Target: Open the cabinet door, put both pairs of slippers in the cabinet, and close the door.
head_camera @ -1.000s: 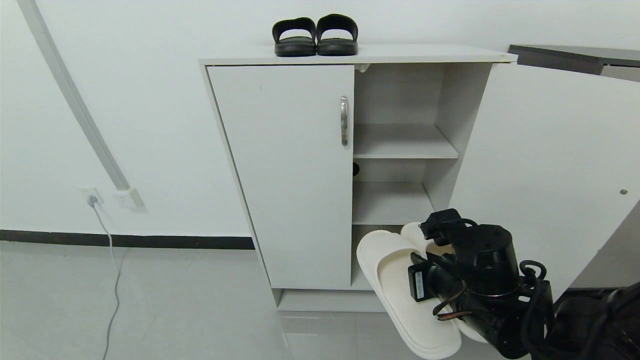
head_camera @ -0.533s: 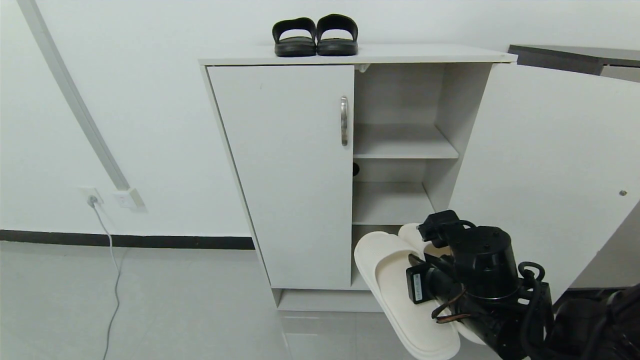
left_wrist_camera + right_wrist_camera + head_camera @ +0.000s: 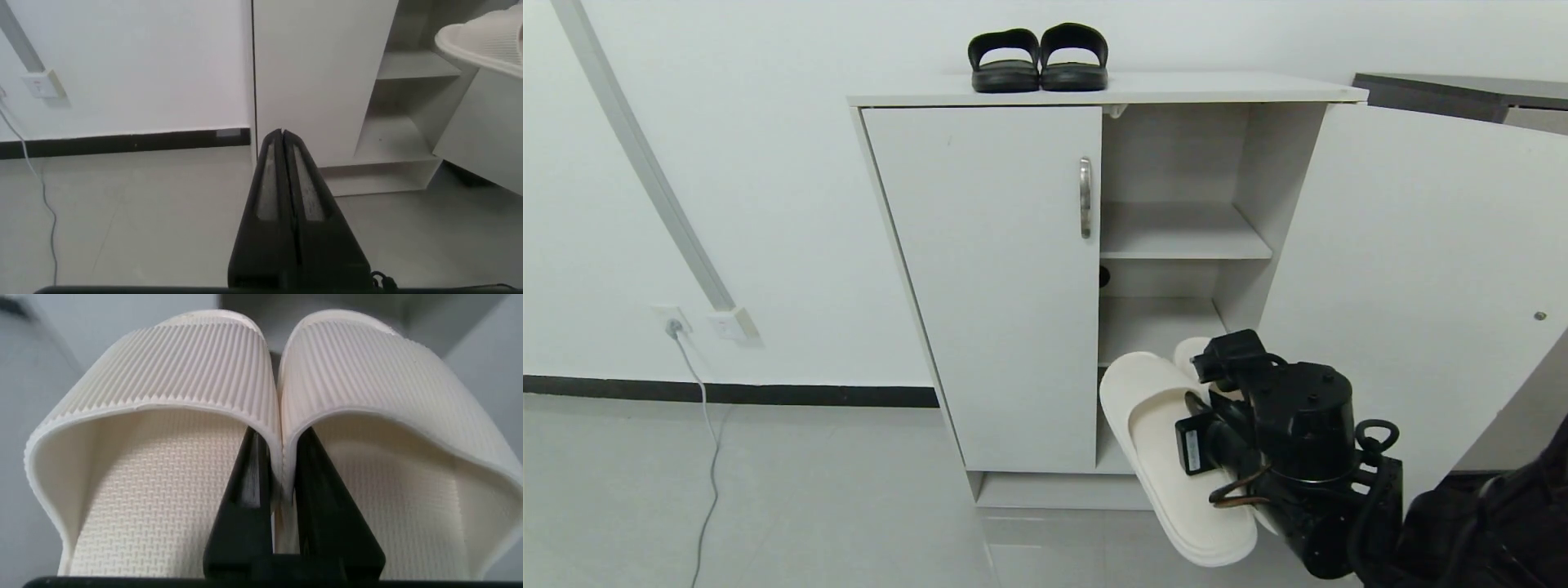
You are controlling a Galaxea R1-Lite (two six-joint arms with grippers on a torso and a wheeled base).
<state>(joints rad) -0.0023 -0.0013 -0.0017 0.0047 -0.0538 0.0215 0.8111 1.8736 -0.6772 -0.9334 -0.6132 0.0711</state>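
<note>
My right gripper (image 3: 1217, 400) is shut on a pair of white slippers (image 3: 1160, 441), held side by side in front of the cabinet's (image 3: 1094, 88) open right half, level with its lowest shelves. In the right wrist view its fingers (image 3: 315, 498) pinch the inner edges of the white slippers (image 3: 163, 457). A pair of black slippers (image 3: 1037, 57) stands on the cabinet top. The right door (image 3: 1413, 278) hangs wide open; the left door (image 3: 996, 278) is closed, with a metal handle (image 3: 1085, 198). My left gripper (image 3: 282, 155) is shut and empty, low over the floor before the cabinet (image 3: 327, 73).
Bare shelves (image 3: 1176, 233) show inside the open half. A wall socket with a cable (image 3: 674, 329) is on the left wall, and a grey pipe (image 3: 637, 155) runs down it. Grey floor (image 3: 768, 506) spreads to the left. A dark-topped piece of furniture (image 3: 1462, 94) stands behind the open door.
My right gripper has lifted the white slippers a little and carried them closer to the cabinet opening. Everything else is still.
</note>
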